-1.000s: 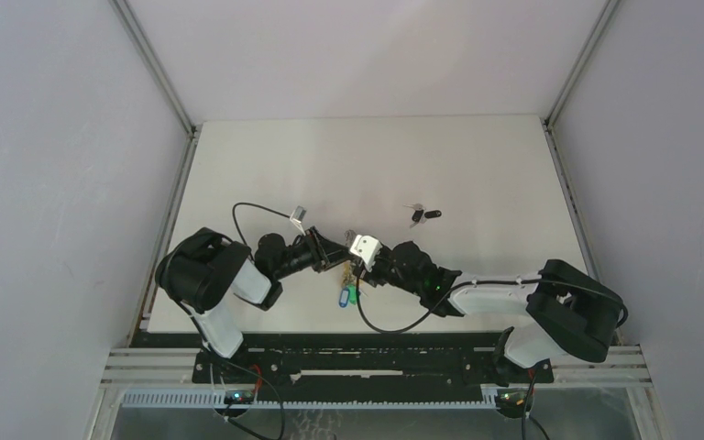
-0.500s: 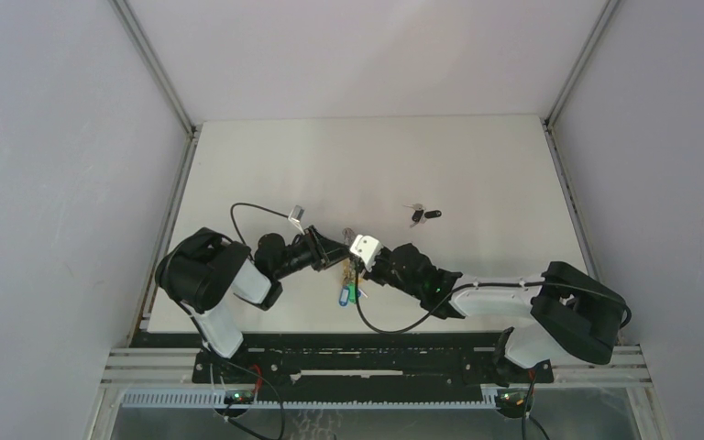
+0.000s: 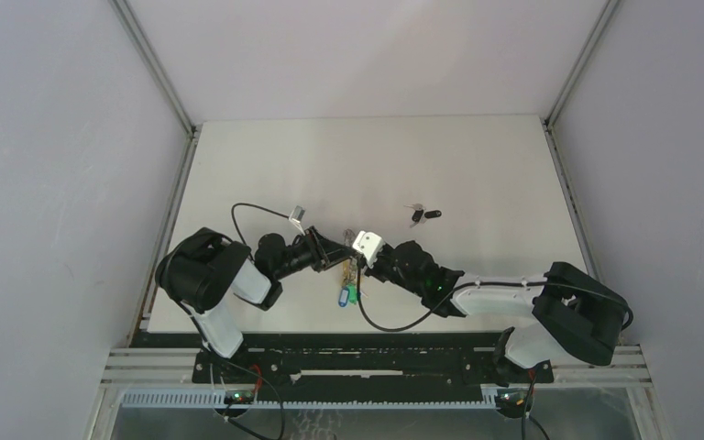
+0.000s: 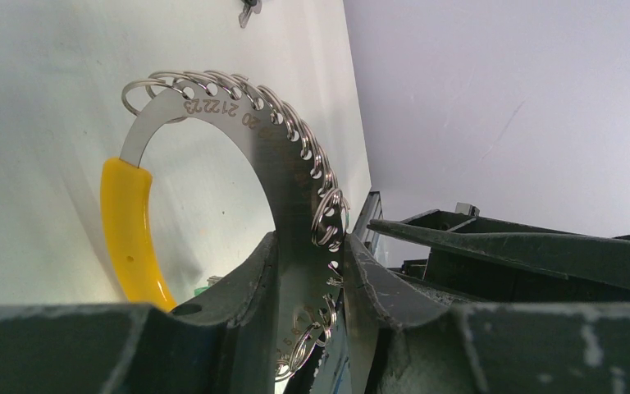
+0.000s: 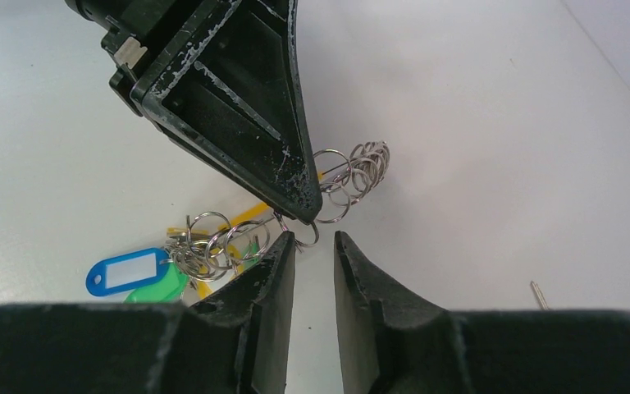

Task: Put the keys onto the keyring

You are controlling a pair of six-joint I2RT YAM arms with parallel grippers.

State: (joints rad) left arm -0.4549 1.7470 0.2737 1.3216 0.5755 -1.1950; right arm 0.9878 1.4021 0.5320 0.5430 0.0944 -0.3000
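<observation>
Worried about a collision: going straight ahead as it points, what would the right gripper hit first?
The right gripper would likely meet the small rings just ahead, then a finger of the left gripper; depth is unclear.

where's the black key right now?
Top view: the black key lies on the table, just right of centre, farther out than the right gripper and apart from it.
</observation>
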